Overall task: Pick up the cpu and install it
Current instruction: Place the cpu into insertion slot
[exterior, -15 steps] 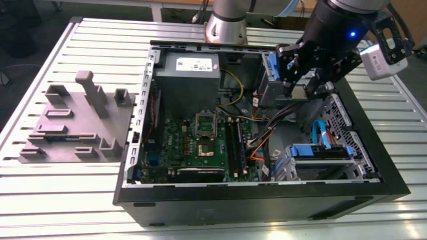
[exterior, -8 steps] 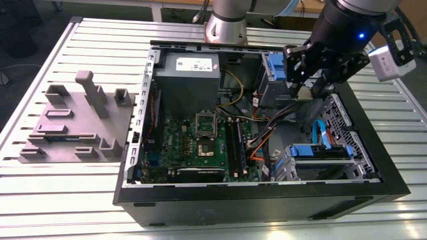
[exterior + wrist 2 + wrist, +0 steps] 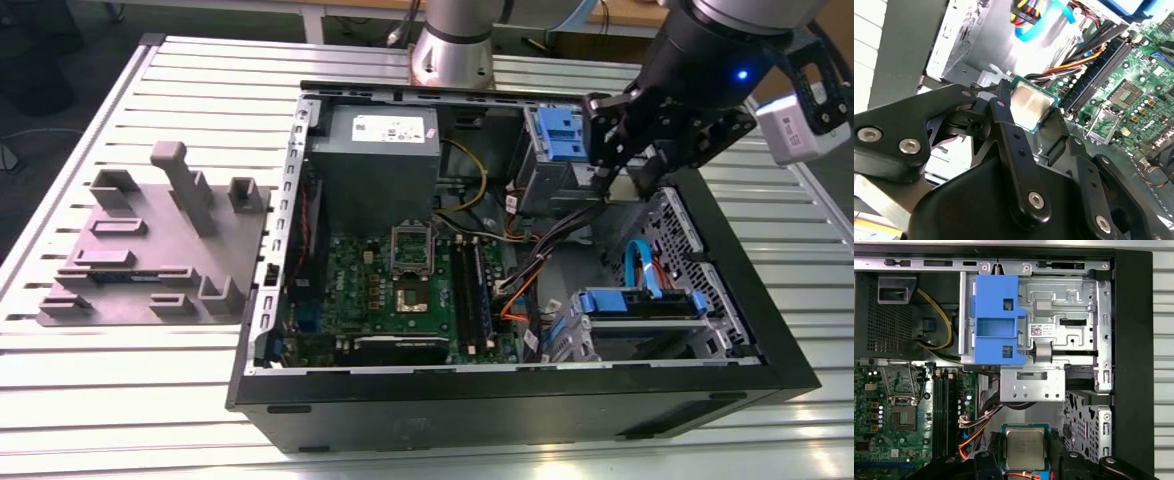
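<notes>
The cpu (image 3: 1025, 447) is a small square chip with a silver-grey metal top and a green rim, gripped by its edges between my black fingers (image 3: 985, 461). My gripper (image 3: 630, 185) hangs over the open computer case, near its exterior-view right side, shut on the chip. In the second wrist view the cpu (image 3: 1031, 105) sits at the fingertips of my gripper (image 3: 1032, 109), above cables and the case floor. The motherboard's socket (image 3: 410, 272) lies towards the exterior view's left of my gripper, its retaining frame raised; the socket (image 3: 904, 416) looks bare.
The case holds a grey power supply (image 3: 387, 150), black memory sticks (image 3: 470, 290), orange and black cables (image 3: 527, 280), and blue drive brackets (image 3: 558, 132) (image 3: 641, 300). A grey fixture plate (image 3: 154, 250) with raised blocks lies on the slatted table (image 3: 160, 400).
</notes>
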Available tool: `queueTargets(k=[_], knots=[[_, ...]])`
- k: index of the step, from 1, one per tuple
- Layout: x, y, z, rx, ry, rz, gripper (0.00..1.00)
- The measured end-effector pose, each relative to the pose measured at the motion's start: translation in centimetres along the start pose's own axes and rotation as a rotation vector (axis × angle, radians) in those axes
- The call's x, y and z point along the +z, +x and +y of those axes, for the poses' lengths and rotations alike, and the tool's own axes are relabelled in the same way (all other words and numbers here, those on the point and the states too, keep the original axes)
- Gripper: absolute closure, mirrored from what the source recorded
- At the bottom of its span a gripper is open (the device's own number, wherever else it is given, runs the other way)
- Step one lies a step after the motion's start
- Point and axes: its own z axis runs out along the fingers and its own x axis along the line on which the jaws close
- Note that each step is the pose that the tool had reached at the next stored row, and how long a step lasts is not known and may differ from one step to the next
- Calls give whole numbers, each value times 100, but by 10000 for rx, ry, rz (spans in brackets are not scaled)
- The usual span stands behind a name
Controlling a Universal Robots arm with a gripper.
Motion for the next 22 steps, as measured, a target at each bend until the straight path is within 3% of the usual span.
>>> queueTargets(k=[3,6,18,22], knots=[[3,-3,0,1,0,-1,53],[0,99,-1,0,1,0,53],[0,120,-1,1,1,0,53],[-1,201,-2,0,0,-1,53]])
